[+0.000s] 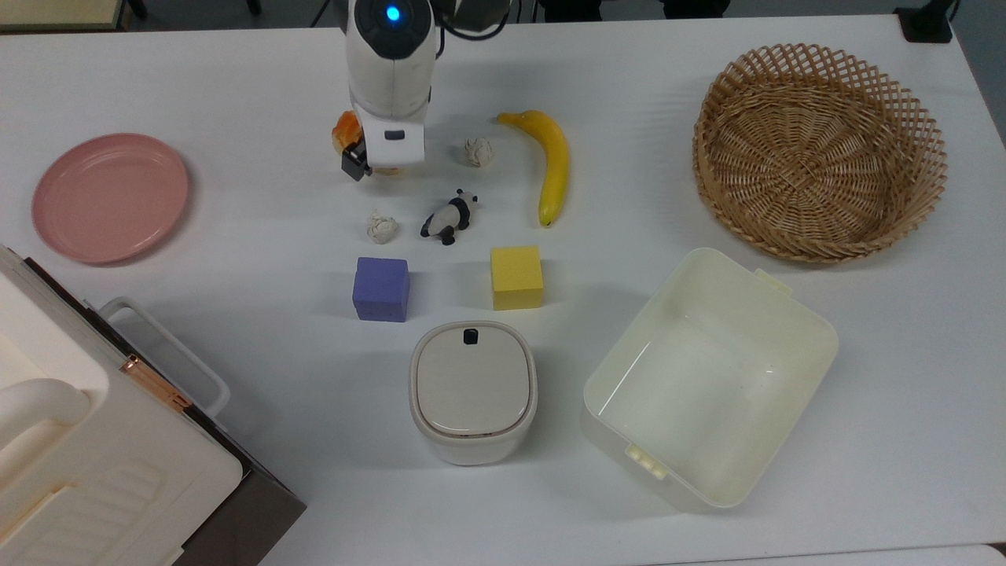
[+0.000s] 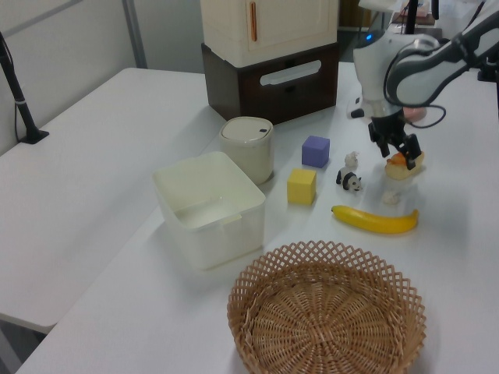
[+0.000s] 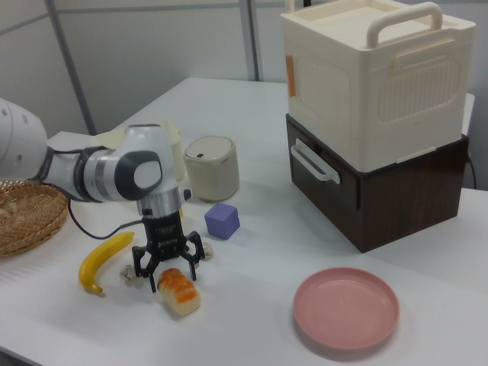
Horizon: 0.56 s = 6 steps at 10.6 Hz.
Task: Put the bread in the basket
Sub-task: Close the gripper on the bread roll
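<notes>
The bread [image 3: 179,290] lies on the counter [image 1: 707,79], far from the basket [image 1: 819,149] at the top view's right. A paper ball [image 1: 479,151], banana [image 1: 550,161] and panda [image 1: 450,218] lie between them. The arm reaches straight down, its hand [image 3: 166,263] spread open, fingers [image 3: 140,265] straddling the bread's rear end without closing.

We see even, bright overhead light on the white table [image 1: 236,71], soft short shadows beneath the arm [image 1: 391,71] and the cream tub [image 1: 817,330], and mild glare inside that tub. Focus holds across the top view; the side views look softer.
</notes>
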Each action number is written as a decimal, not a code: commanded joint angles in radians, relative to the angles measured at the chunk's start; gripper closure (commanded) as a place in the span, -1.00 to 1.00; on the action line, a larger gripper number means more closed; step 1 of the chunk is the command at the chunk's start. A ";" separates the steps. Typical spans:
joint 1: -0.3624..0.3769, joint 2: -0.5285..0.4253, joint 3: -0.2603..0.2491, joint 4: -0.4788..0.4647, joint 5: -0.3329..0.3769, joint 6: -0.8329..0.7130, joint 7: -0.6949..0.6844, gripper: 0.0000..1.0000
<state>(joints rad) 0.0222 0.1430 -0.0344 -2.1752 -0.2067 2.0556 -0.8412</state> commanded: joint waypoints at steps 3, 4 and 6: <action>0.010 -0.022 -0.005 -0.020 -0.027 0.026 0.044 0.19; 0.010 -0.034 -0.005 -0.011 -0.027 0.000 0.045 0.20; 0.016 -0.042 -0.001 0.055 -0.017 -0.082 0.080 0.16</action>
<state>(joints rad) 0.0222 0.1379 -0.0345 -2.1714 -0.2151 2.0613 -0.8181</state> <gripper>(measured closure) 0.595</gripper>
